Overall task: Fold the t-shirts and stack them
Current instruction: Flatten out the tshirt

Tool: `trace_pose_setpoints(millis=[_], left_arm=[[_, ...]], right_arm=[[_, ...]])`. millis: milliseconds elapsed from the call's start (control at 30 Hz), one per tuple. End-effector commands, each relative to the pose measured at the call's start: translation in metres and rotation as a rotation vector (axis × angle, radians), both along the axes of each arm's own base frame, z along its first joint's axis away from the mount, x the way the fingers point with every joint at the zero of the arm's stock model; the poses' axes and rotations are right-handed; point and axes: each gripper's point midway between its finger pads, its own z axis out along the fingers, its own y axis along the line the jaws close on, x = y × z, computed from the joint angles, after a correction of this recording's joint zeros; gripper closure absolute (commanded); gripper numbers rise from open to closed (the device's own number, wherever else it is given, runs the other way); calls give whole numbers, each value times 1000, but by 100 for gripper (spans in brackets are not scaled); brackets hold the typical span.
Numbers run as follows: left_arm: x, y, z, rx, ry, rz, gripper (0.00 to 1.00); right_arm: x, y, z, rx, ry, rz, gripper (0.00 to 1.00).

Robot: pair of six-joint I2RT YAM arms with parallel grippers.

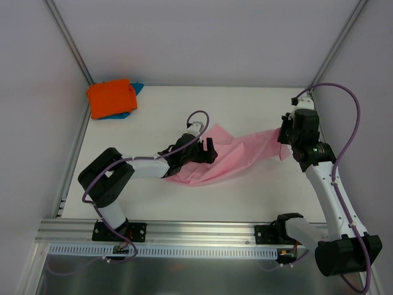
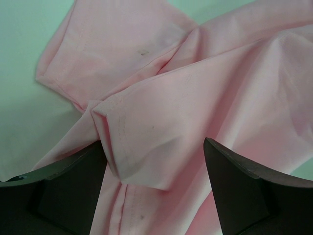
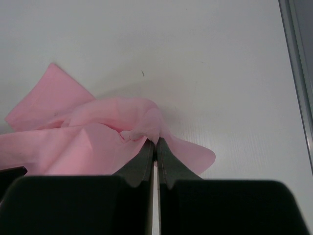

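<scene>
The light pink t-shirt (image 1: 236, 157) lies crumpled and stretched across the middle of the table. My right gripper (image 1: 284, 136) is shut on its right end; the right wrist view shows the cloth (image 3: 98, 132) pinched at the fingertips (image 3: 156, 143). My left gripper (image 1: 206, 150) is open over the shirt's left part, its jaws wide apart on either side of a hemmed fold (image 2: 146, 147). The bright orange t-shirt (image 1: 110, 98) lies folded at the far left on top of the teal-blue t-shirt (image 1: 136, 89), which shows only at its edges.
White walls with metal posts (image 1: 67, 43) close in the table at the left, back and right. An aluminium rail (image 1: 202, 230) runs along the near edge where the arm bases are bolted.
</scene>
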Motion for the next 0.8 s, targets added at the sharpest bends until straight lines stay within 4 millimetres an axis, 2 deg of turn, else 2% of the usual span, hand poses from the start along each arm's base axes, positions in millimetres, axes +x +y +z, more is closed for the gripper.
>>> trace_pose_setpoints(millis=[0,133,400,500,533,633,767], left_arm=[[15,-13,35,-72,-71,-2,21],[21,-16,44,-73,-90,0,21],[26,-19,49,-71,-97,1,22],[27,-19,48,-63,-103,4,35],[27,-19,46,-60,-101,2,48],[27,-19,43,-54,-96,0,68],[27,-19,40,-46,-91,0,76]], right_arm=[[6,-4,14,-11,-47,-8,99],[6,-3,14,-9,-50,-7,99],[7,-4,14,-11,-49,-8,100],[6,-3,14,-10,-53,-6,99],[6,-4,14,-11,-52,-8,99],[6,-3,15,-7,-56,-9,100],[6,-3,15,-6,-55,-7,100]])
